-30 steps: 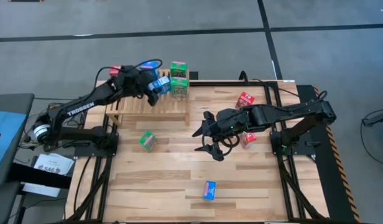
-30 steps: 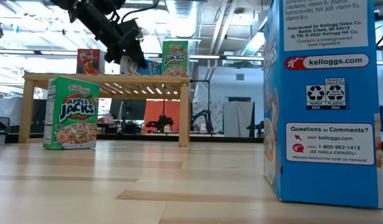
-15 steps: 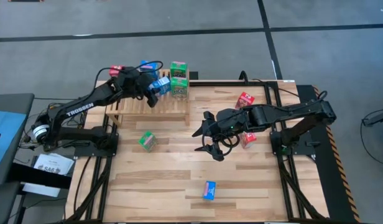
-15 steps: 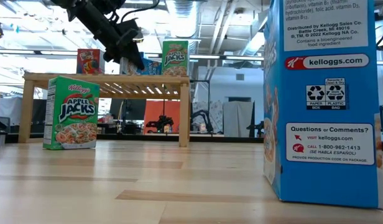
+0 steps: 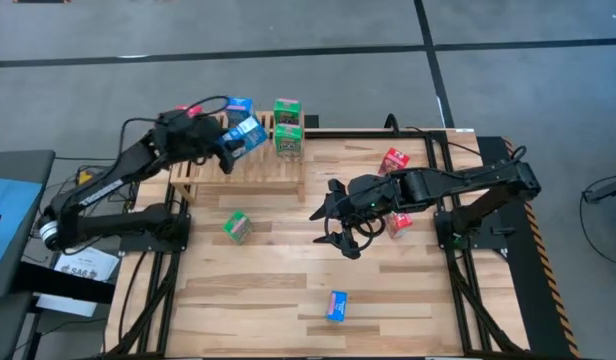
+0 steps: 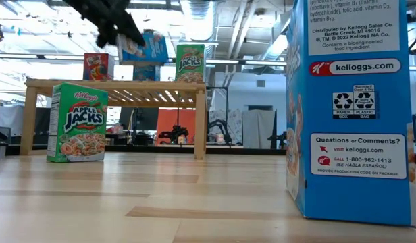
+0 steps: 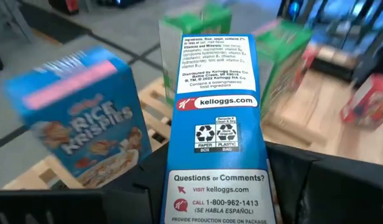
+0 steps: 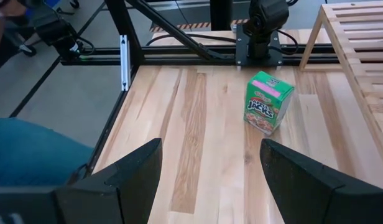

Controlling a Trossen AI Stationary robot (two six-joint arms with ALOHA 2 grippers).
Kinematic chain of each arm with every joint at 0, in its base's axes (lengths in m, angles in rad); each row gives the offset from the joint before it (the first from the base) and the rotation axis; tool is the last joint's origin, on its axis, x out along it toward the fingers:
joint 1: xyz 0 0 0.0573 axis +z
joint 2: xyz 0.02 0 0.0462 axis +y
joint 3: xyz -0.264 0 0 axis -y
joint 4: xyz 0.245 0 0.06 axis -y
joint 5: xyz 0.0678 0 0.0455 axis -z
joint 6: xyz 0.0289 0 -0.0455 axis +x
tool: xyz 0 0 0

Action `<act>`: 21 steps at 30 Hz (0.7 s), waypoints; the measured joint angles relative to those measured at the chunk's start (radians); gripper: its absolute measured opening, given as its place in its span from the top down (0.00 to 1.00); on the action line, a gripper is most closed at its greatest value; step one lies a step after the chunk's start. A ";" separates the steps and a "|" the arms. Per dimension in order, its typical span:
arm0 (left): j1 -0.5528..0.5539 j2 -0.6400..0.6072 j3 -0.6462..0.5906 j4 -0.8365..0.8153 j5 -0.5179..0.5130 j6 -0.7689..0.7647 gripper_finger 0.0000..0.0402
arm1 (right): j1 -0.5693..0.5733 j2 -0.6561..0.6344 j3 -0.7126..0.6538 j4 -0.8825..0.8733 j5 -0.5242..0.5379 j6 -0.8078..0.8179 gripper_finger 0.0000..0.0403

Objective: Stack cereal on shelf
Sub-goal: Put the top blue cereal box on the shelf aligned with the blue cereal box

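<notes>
The left claw [image 5: 225, 150] grips a blue box [image 5: 250, 133], tilted above the shelf [image 5: 238, 168], beside a second blue box [image 5: 238, 106] and the green stack [image 5: 287, 126]. Held askew, it could knock either neighbour off or land crooked and topple. The right claw [image 5: 338, 215] waits with jaws wide over the desk [image 5: 288, 290], past the shelf's end.

The plank table [image 5: 288, 290] carries a slatted wooden shelf [image 5: 238, 175] under the left gripper [image 5: 231, 150]. On the shelf stand a red box [image 6: 98, 67] and a blue box [image 5: 238, 107] beside that gripper, and green boxes [image 5: 287, 127] just past it. On the table lie a green box [image 5: 237, 226] below it, two red boxes [image 5: 393, 160] by the right gripper [image 5: 333, 225], and a blue box [image 5: 336, 305] nearer the front edge.
</notes>
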 joint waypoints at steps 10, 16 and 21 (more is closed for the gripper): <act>-0.051 -0.317 -0.169 0.142 -0.002 -0.136 0.60 | 0.027 0.000 0.000 0.001 0.000 0.006 0.26; -0.098 -0.471 -0.407 0.461 -0.026 -0.154 0.60 | 0.039 0.000 0.000 0.007 0.000 0.001 0.26; -0.140 -0.481 -0.545 0.663 -0.045 -0.127 0.60 | 0.036 0.000 0.000 0.010 0.000 -0.001 0.26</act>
